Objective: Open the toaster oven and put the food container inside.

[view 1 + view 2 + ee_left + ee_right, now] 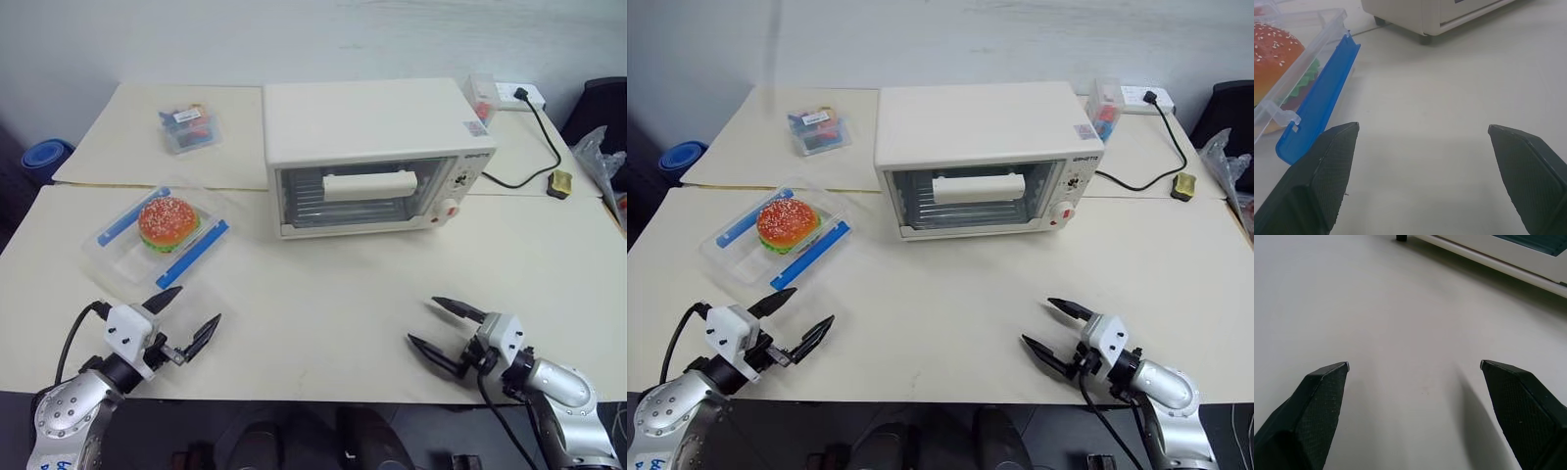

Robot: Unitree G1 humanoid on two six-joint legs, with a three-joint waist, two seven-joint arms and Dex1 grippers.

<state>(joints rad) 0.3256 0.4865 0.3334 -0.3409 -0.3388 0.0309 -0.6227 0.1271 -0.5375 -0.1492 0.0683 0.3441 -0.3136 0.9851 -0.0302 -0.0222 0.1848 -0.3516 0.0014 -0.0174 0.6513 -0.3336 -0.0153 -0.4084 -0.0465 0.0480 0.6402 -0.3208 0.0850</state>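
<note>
The cream-white toaster oven (372, 157) stands mid-table with its glass door shut and the white bar handle (370, 185) across it. To its left lies the food container (157, 235), a clear shallow box with blue side clips and a sesame-bun burger (168, 221) inside. My left gripper (189, 309) hovers open over the near table edge, just in front of the container, nothing between its fingers. Open and holding nothing as well, my right gripper (439, 324) sits at the near right, well short of the oven. The left wrist view shows the container's blue clip (1320, 103) close by.
A smaller clear box of colourful items (190, 128) sits at the back left. A black power cable (534, 147) runs from a wall socket strip behind the oven's right side, with a small yellow object (559, 183) beside it. A blue bin (44, 157) stands off the table's left.
</note>
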